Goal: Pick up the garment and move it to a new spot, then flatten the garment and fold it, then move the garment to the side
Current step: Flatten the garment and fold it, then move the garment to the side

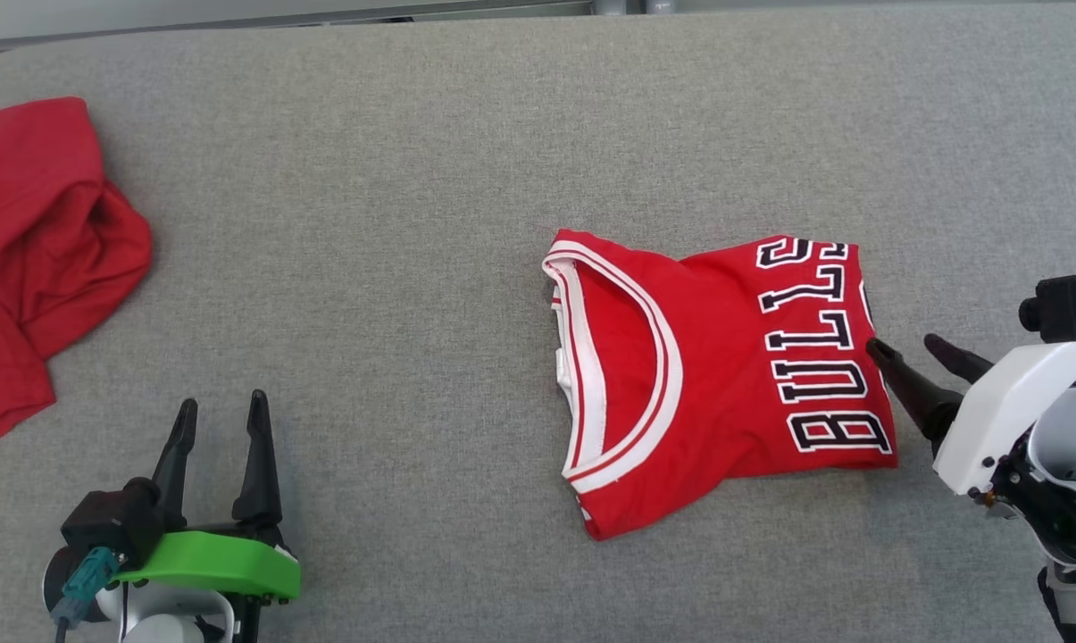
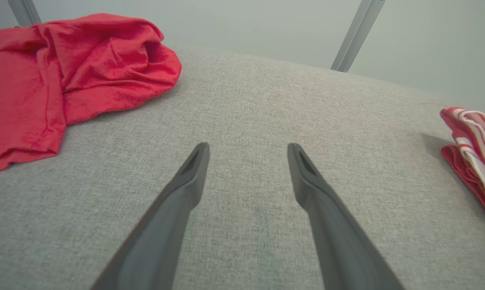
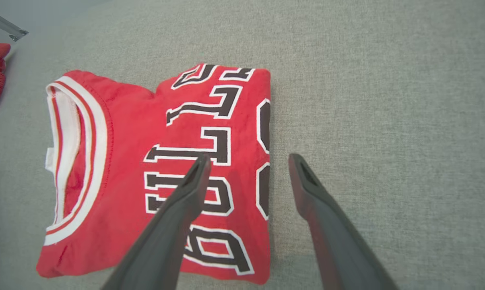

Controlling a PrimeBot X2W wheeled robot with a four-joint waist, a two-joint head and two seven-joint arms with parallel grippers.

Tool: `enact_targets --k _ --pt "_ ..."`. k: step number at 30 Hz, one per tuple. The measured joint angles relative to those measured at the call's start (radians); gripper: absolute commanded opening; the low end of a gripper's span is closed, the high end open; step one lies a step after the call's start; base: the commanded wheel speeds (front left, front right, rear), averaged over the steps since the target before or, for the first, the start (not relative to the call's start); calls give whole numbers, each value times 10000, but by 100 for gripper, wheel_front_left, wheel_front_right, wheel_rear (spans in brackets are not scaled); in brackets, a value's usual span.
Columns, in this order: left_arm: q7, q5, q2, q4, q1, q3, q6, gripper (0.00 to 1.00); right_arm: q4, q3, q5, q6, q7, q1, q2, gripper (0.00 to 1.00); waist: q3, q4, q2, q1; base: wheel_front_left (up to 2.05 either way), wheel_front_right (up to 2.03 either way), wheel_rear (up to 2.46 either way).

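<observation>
Surface: grey fabric tabletop (image 1: 412, 134), with metal frame bars beyond its far edge.
Head view, garment: garment (image 1: 725, 384) lies folded flat, red, with white-and-red trim at the neck and black "BULLS" lettering facing up.
Head view, right gripper: right gripper (image 1: 902, 342) is at the garment's right edge, fingers spread and holding nothing. I cannot tell if they touch the fabric.
Head view, left gripper: left gripper (image 1: 222, 399) is well apart from the garment, to its lower left, fingers spread and empty.
Head view, cloth: crumpled red cloth (image 1: 37, 259) lies far left of the garment.
Left wrist view: spread fingers over bare grey; cloth on one side, the garment's trimmed end at the opposite edge.
Right wrist view: fingers straddle the garment's folded edge, one over the lettering, one over bare grey just beside it.
</observation>
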Motion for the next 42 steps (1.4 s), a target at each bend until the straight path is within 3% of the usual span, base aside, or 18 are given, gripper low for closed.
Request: enact_targets --k 14,15,16,22,28,38,42 --pt "0 25 31 2 -330 -127 -56 100 3275 869 518 0 -1292 -1546 267 100 300 219 0 0 0 0 0" --pt "0 25 19 8 -330 -117 -56 100 3392 924 742 0 -1308 -1657 349 39 284 230 0 0 0 0 0" --pt "0 25 8 10 -329 -109 -56 100 3423 1055 1057 -2 -1260 -1723 389 0 259 230 0 0 0 0 0" --pt "0 134 -21 -332 -298 -8 -58 100 3306 1423 1634 2 -1381 -1904 50 0 182 -126 0 0 0 0 0" --pt "0 291 182 -784 -218 169 -77 100 3407 1139 1605 2 -1699 -2083 -265 0 224 -804 0 0 0 0 0" --pt "151 535 535 -1404 -434 -217 -77 100 4171 485 387 2 -2614 -2499 -1072 0 498 -2657 0 0 0 0 0" --pt "291 539 545 -1499 -522 -416 -81 100 4472 420 -140 2 -2803 -2957 -1396 0 648 -2928 0 0 0 0 0"
